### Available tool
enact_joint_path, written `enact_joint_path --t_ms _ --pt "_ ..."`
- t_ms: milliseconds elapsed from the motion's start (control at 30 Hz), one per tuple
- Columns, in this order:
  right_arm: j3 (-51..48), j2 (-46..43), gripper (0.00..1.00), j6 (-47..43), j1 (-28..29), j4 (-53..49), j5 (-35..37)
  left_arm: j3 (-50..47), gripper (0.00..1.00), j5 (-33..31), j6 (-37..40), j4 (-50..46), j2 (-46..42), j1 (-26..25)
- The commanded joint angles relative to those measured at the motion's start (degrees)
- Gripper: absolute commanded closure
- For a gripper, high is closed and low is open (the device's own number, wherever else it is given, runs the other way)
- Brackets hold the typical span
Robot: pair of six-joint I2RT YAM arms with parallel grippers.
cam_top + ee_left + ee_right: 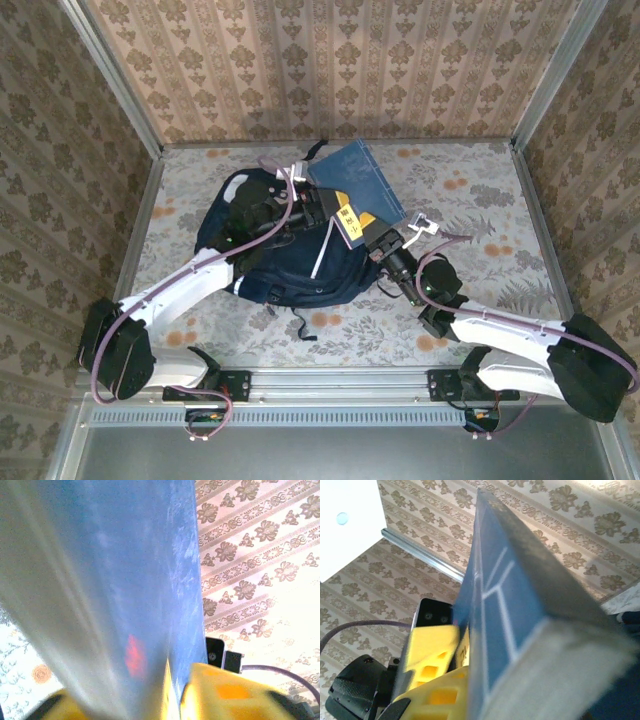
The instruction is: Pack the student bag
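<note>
Our right gripper (pixel 352 226) has its yellow fingers (pixel 432 652) clamped on the lower corner of a blue book (pixel 358 178). Dark print on the book's yellow label is too small to read. The left gripper (pixel 145 702) straddles the book's left edge, but we cannot tell whether it grips. White ruled lines cross the cover. The bag (pixel 290 265) lies beneath, centre-left of the frame, and the table (pixel 480 210) is bare to its right.

White arm links (pixel 185 285), black joints (pixel 115 355) and bases, purple cables (pixel 360 624) along them, yellow tool fingers (pixel 430 650) with cut-out holes.
</note>
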Motion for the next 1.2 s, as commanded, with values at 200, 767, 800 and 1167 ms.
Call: enact_joint_path --t_ms 200,767,800,1167 --pt "-2.4 -20.5 1.0 -3.8 -2.0 -33.8 8.3 8.4 0.45 -5.7 22.6 -35.2 -4.7 4.4" --pt "-12.1 -51.4 1.0 -6.2 -2.5 -62.6 8.3 19.3 0.51 -9.5 37.2 -54.7 15.2 3.7" --pt "-12.2 -51.9 1.0 -6.4 -2.5 -63.1 8.1 19.7 0.52 -9.2 37.5 -54.7 16.0 3.5" --pt "-14.5 -52.7 1.0 -6.3 -2.8 -61.1 7.5 22.9 0.53 -10.2 38.7 -55.2 23.8 0.0"
